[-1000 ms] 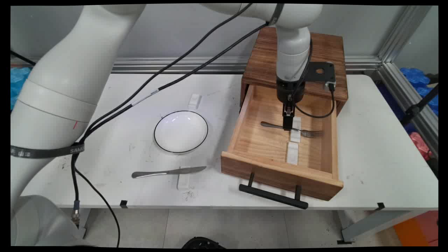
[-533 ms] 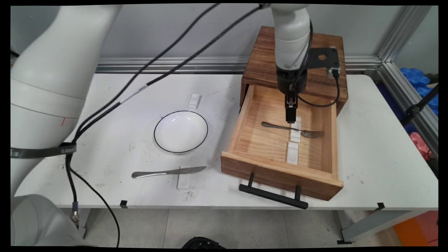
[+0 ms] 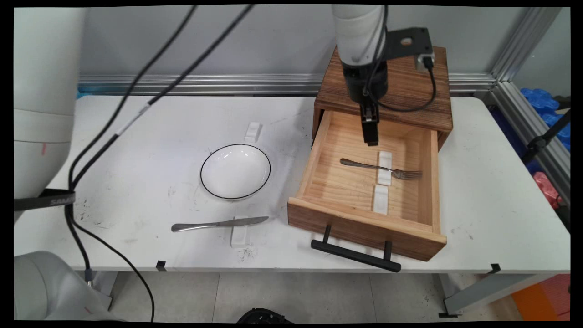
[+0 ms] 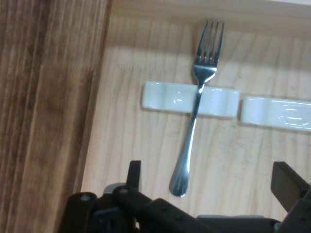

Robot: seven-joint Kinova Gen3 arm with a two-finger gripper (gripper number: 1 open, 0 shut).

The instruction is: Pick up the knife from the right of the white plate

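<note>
The black two-finger gripper (image 3: 371, 141) hangs wide open and empty, right of frame centre. Below it a silver metal fork (image 4: 196, 99) lies across a white ceramic rest (image 4: 170, 98) in the open wooden drawer (image 3: 360, 225).

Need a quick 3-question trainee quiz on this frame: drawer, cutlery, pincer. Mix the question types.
1. True or false: the fork lies across a white rest inside the open drawer.
2. Where is the knife? A) in the drawer B) on the table, in front of the bowl C) in the bowl
3. Fill in: the pincer hangs above the drawer holding ____.

Key: 1 true; 2 B; 3 nothing.
</note>
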